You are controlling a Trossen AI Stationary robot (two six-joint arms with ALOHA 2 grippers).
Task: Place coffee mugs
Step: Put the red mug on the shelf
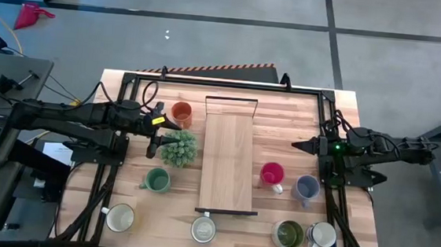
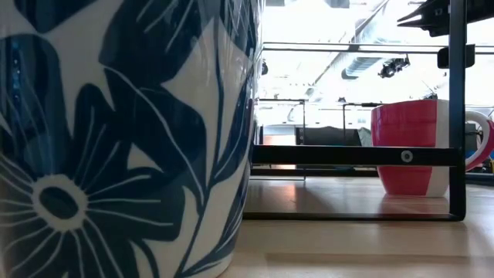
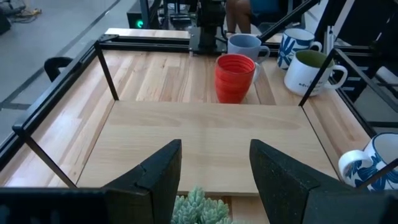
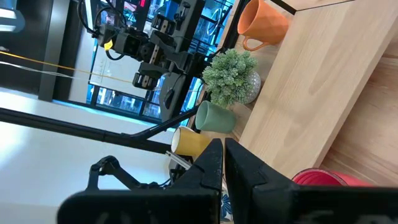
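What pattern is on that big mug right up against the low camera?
Dark blue flowers and leaves on white, covering the mug. It shows best in the low view.

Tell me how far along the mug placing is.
Nothing looks placed yet: the wooden shelf is bare. All the mugs sit on the table around it, such as the orange mug, the red mug and the teal mug. Neither arm holds anything: the left tool is open beside the plant, and the right tool is shut and empty. Every mug is left.
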